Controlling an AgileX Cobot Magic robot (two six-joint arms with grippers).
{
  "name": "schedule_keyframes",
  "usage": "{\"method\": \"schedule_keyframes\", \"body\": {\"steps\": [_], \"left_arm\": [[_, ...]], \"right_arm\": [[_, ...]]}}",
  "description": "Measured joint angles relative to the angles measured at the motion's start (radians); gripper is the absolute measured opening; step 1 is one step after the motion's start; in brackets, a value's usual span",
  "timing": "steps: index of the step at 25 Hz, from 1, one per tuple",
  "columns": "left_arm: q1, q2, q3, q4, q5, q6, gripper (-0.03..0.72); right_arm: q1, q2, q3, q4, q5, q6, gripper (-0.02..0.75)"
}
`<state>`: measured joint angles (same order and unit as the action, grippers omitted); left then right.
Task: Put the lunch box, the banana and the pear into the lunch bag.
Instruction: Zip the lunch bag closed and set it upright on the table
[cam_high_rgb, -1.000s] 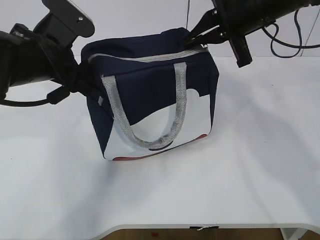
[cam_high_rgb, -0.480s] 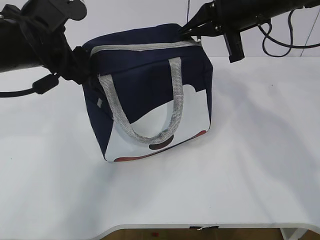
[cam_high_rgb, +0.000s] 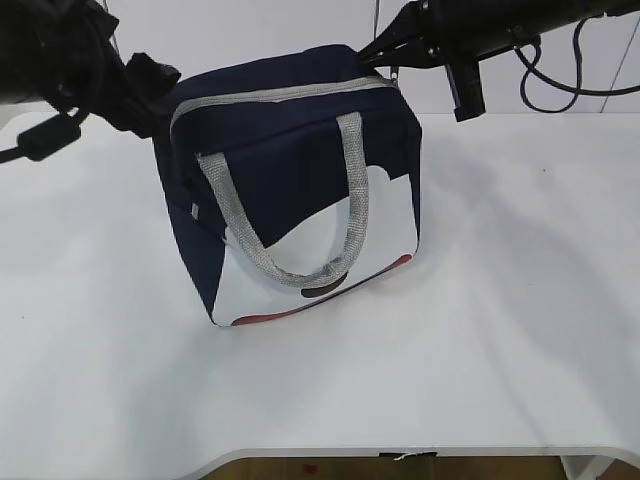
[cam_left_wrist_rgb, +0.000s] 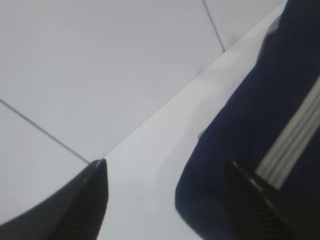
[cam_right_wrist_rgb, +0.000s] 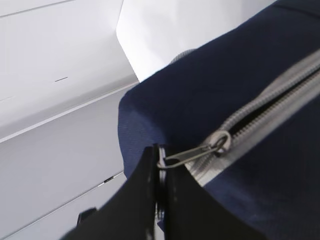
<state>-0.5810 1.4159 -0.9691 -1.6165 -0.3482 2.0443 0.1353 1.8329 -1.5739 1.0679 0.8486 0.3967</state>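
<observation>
The lunch bag (cam_high_rgb: 300, 190) stands tilted near the tabletop's (cam_high_rgb: 500, 330) back edge. The right claw (cam_right_wrist_rgb: 161, 172) pinches its zipper pull (cam_right_wrist_rgb: 192, 154); the left claw (cam_left_wrist_rgb: 165, 200) is spread beside the bag.

Both arms are matte black. The left arm (cam_high_rgb: 55, 60) is bulky and rounded, with a ribbed black cable (cam_high_rgb: 40, 140) curving beneath it. The right arm (cam_high_rgb: 490, 25) carries a small black block hanging below and looping black cables (cam_high_rgb: 560, 85) behind. The fingers (cam_left_wrist_rgb: 85, 205) are black wedges with finely textured faces.
</observation>
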Motion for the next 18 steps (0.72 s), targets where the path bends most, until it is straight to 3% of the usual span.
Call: {"method": "schedule_keyframes", "body": {"steps": [8,18], "left_arm": [[-0.002,-0.064,0.0,-0.037,0.378,0.002,0.54],[-0.002,0.036,-0.044,-0.062,0.587,-0.008,0.54]], "right_arm": [[0.0,0.0,0.0,0.011,-0.014,-0.004,0.006],[0.0,0.0,0.0,0.02,-0.021,-0.005,0.006]]}}
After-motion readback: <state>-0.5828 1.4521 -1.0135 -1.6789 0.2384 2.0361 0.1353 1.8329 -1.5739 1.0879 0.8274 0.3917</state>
